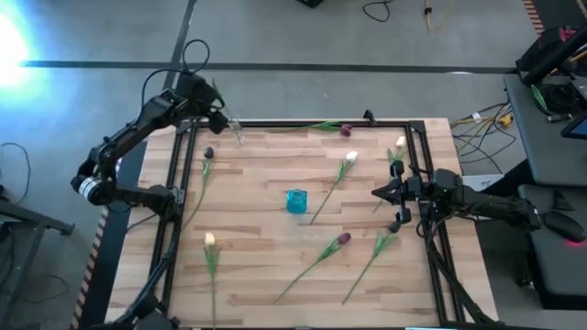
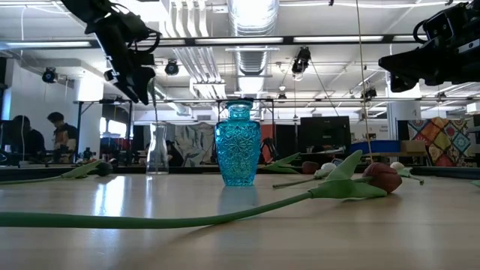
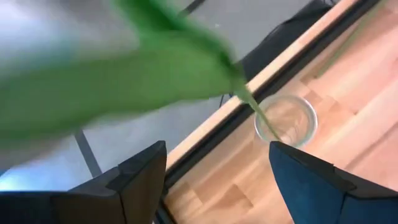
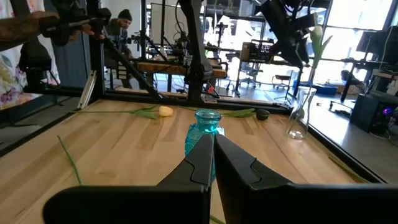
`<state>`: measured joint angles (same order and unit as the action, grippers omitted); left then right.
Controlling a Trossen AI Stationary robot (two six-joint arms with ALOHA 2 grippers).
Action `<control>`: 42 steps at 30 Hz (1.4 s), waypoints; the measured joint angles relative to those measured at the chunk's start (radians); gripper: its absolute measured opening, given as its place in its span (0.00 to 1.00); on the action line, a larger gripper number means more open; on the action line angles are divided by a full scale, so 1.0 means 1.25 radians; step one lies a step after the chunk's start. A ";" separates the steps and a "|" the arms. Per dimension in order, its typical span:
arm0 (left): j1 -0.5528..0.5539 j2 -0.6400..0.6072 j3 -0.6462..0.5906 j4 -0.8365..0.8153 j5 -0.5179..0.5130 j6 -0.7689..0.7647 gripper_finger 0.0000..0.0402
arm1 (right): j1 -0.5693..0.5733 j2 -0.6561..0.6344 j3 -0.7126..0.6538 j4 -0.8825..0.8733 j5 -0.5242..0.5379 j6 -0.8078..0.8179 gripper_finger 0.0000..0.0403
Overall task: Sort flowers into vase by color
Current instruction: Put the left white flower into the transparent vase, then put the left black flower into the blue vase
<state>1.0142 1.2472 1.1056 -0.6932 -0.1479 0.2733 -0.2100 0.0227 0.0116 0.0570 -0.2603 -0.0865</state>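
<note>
A clear glass vase (image 3: 286, 121) stands at the table's far left corner (image 1: 237, 136). One flower stands in it: its stem (image 3: 249, 99) runs down into the mouth, and its pale head (image 4: 317, 34) rises above. My left gripper (image 3: 217, 146) hangs part open just beside this flower (image 2: 142, 90), its fingers close to the stem. A blue glass vase (image 1: 295, 201) stands mid-table. Several tulips lie flat on the wood, among them a white one (image 1: 351, 158) and a purple one (image 1: 344, 238). My right gripper (image 1: 378, 192) waits shut at the right edge.
More flowers lie about: a purple head (image 1: 347, 130) at the far edge, a cream one (image 1: 401, 142) far right, a purple one (image 1: 209, 153) at the left, a cream one (image 1: 210, 239) near left. A black frame (image 1: 174, 211) rims the table. People sit beyond it (image 2: 22, 135).
</note>
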 joint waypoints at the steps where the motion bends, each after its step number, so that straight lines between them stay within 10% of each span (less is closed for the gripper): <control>1: 0.000 -0.003 0.001 -0.007 -0.001 0.000 0.67 | 0.000 0.000 0.000 0.000 0.000 0.000 0.02; 17: 0.000 -0.098 0.064 -0.163 -0.035 0.011 0.67 | 0.000 0.000 0.000 0.000 0.000 0.000 0.02; 22: 0.000 -0.100 0.102 -0.189 0.090 0.010 0.64 | 0.000 0.000 0.000 0.000 0.000 0.000 0.02; 31: -0.018 -0.107 -0.024 -0.077 0.283 -0.017 0.22 | 0.000 0.000 0.000 0.000 0.000 0.000 0.02; 35: -0.068 -0.109 -0.108 -0.100 0.284 -0.016 0.03 | 0.000 0.000 0.000 0.000 0.000 0.000 0.02; 42: -0.197 -0.096 -0.163 -0.220 0.112 -0.144 0.01 | 0.000 0.000 0.000 0.000 0.000 0.000 0.02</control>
<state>0.7673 1.1269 0.9022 -0.9676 -0.0080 0.0936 -0.2096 0.0227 0.0116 0.0570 -0.2604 -0.0864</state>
